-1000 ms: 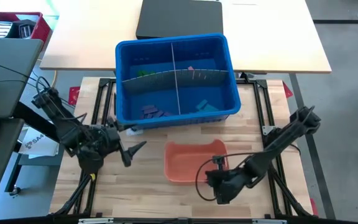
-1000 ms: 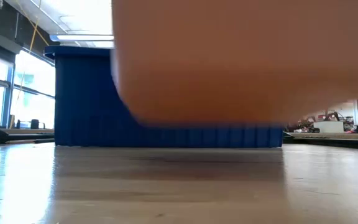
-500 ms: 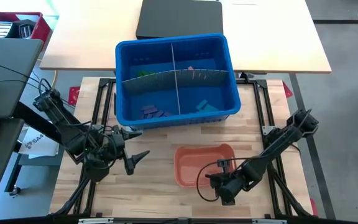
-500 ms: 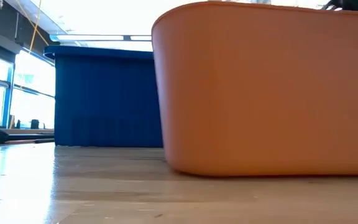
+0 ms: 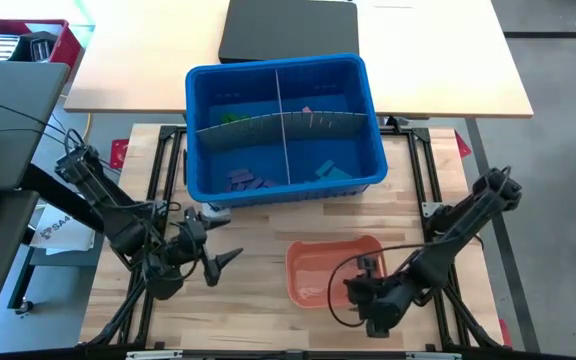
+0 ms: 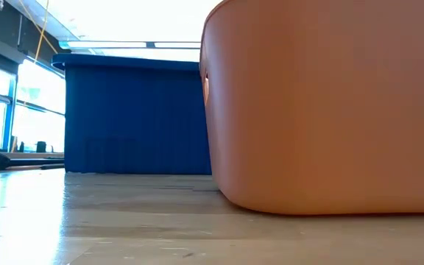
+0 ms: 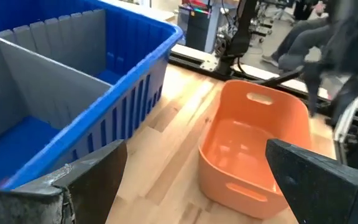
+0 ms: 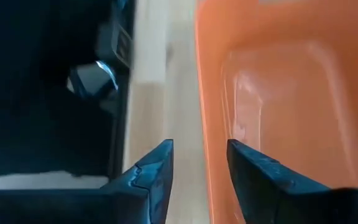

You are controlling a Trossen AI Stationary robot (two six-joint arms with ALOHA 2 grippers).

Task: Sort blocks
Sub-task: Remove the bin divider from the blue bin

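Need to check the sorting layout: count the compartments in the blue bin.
4. The blue bin is split by grey dividers into far-left, far-right, near-left and near-right sections. Blocks lie in each; some may be hidden behind the dividers.

The blocks (image 5: 240, 181) lie loose on the floor of the blue bin (image 5: 199, 75), sorted by colour into its four compartments: green in the far-left one, pink in the far-right, purple in the near-left by the front wall, blue-teal in the near-right. All are small, flat pieces; individual poses cannot be made out.
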